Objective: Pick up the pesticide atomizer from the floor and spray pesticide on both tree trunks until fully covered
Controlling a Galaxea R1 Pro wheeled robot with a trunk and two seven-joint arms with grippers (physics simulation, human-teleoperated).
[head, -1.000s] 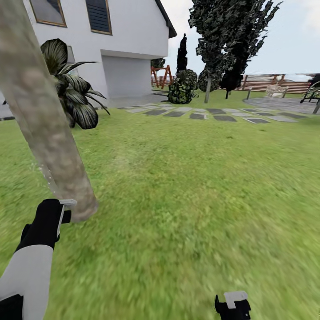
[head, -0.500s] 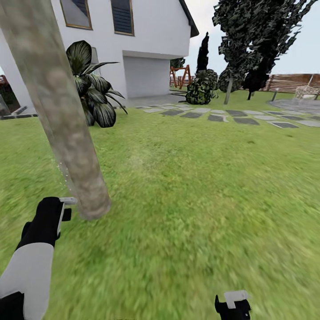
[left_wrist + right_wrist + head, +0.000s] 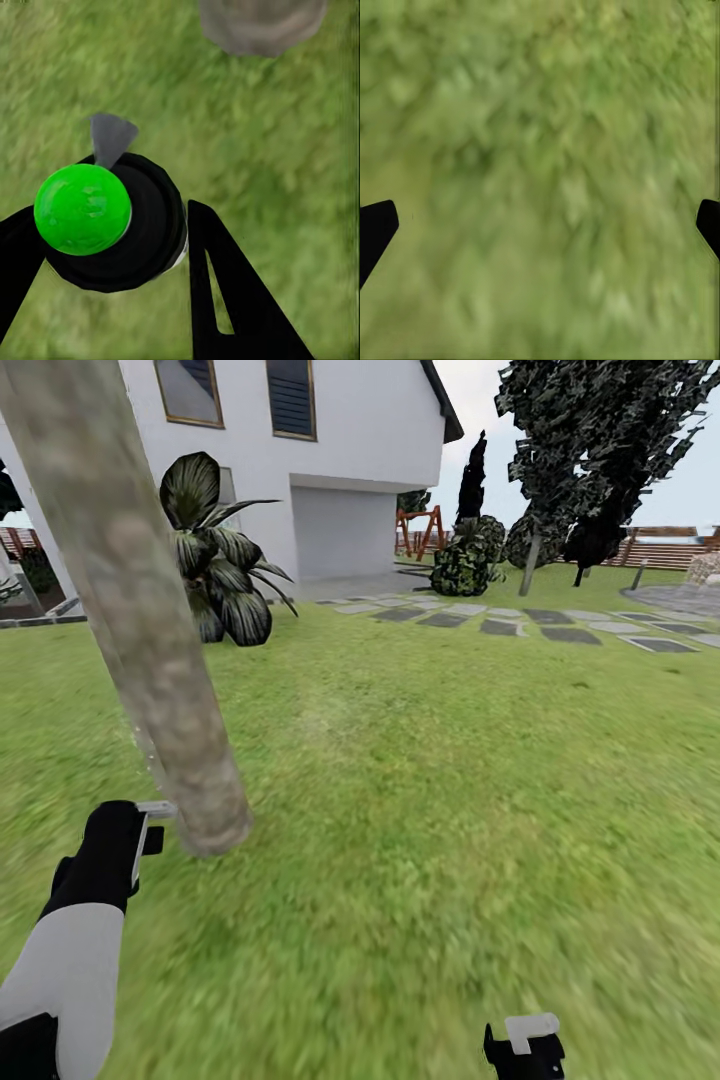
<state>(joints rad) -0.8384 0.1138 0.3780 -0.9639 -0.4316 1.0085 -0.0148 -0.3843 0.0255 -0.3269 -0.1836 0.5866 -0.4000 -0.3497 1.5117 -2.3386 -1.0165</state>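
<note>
Green lawn (image 3: 430,780) spreads to a white house (image 3: 340,450) and stepping stones (image 3: 520,622). At left, the left tool (image 3: 112,247) is clamped on the pesticide atomizer (image 3: 105,217), its grey nozzle (image 3: 111,139) aimed at the foot of the leaning tree trunk (image 3: 140,610) just beside it. The right tool (image 3: 540,225) hangs spread apart over grass.

White left forearm (image 3: 60,980) with black wrist, black left claw (image 3: 112,247) with triangular cut-out fingers (image 3: 225,300), pale grey bracket
</note>
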